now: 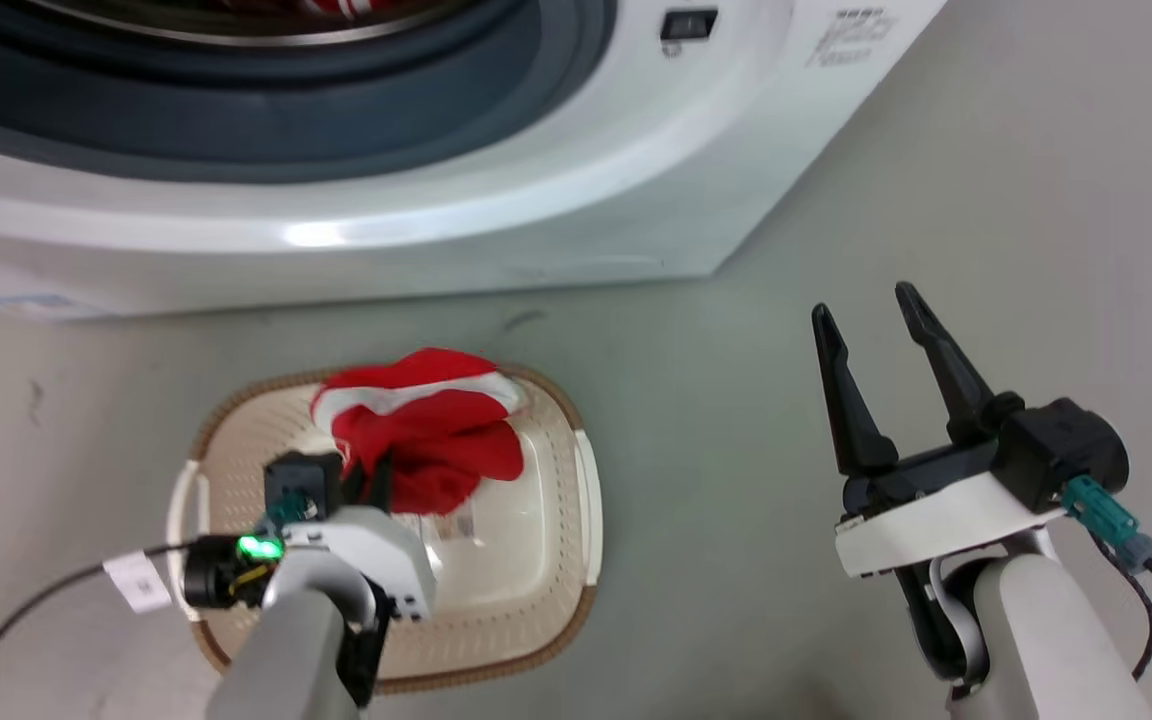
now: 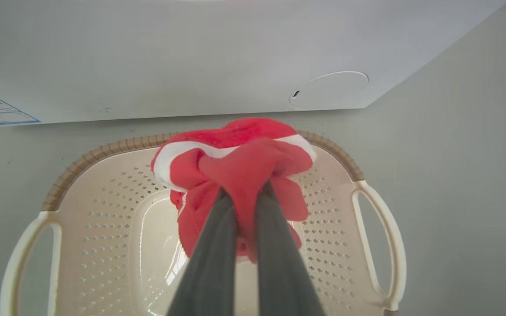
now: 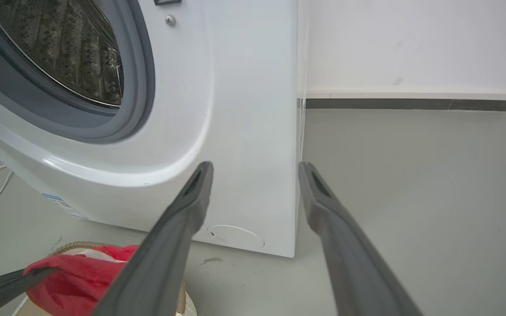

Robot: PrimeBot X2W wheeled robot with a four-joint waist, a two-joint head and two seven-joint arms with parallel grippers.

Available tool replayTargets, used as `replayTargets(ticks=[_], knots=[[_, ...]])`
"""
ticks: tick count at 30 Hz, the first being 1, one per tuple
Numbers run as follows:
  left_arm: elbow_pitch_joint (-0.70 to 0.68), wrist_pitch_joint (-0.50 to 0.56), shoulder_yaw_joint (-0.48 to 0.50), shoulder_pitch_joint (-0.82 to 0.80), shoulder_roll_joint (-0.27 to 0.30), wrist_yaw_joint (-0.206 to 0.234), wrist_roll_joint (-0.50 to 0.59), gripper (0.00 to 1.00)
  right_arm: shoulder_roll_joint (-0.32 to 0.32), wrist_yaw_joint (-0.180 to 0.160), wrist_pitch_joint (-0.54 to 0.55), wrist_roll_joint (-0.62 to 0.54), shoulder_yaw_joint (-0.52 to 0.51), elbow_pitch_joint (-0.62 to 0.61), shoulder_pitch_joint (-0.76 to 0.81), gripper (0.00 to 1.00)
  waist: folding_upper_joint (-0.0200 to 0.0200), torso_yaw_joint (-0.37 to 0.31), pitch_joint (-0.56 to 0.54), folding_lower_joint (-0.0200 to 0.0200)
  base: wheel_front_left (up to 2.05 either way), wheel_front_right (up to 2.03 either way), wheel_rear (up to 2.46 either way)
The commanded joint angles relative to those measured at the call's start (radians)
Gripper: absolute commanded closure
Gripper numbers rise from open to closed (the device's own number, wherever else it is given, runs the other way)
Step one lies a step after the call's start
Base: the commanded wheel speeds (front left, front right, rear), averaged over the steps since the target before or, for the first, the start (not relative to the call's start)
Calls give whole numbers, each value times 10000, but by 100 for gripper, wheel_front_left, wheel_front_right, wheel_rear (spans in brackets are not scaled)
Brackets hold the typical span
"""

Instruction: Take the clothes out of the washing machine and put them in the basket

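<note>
Red garment [image 2: 240, 166], white stripe across it, sits bunched at the tips of your left claw [image 2: 245, 195]. The two fingers are nearly together, with a fold of cloth pinched between them and more spilling round both sides. The claw points down into the basket [image 2: 103, 210], and the bundle hangs over the basket's far half, the half nearer the washer [image 1: 536, 200]. In the head view the top of the bundle overlaps the brown far rim. You cannot tell from any view whether the cloth touches the basket bottom; the near half of the bottom is bare and glossy. The basket stands on the grey floor [image 1: 736, 350], just in front of the washer's lower panel and apart from it. Your right claw [image 1: 864, 300] hovers over bare floor, well to the right of the basket. Its fingers are spread wide and hold nothing. In its wrist view they frame the washer's right front corner. The porthole is uncovered, and the perforated steel drum [image 3: 59, 48] shows behind the grey seal. A sliver of red and white cloth [image 1: 341, 6] lies in the drum at the top edge of the head view.
</note>
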Motion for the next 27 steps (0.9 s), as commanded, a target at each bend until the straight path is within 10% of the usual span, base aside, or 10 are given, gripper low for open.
replayTargets(ticks=[1,20,21,23,27], knots=[[335,-67,60,-465,84,-26,63,100,10,-5,-53,43,44,-56,-253,0,0,-500,1270,-1,0,0,0],[3950,-54,766,-2277,472,297,-104,100,9,-7,-137,372,385,-123,-1103,0,0,-1108,3049,-1,0,0,0],[3990,-54,778,-2265,444,306,-118,86,10,-7,-137,353,375,-86,-1105,0,0,-1067,2962,-1,0,0,0],[3910,-55,813,-2187,381,311,-130,0,9,-7,-135,276,340,-14,-1079,0,0,-954,2679,-1,0,0,0],[3592,-55,897,-1744,192,104,-166,0,7,-7,-134,137,250,201,-794,0,0,-657,1729,-1,0,0,0]])
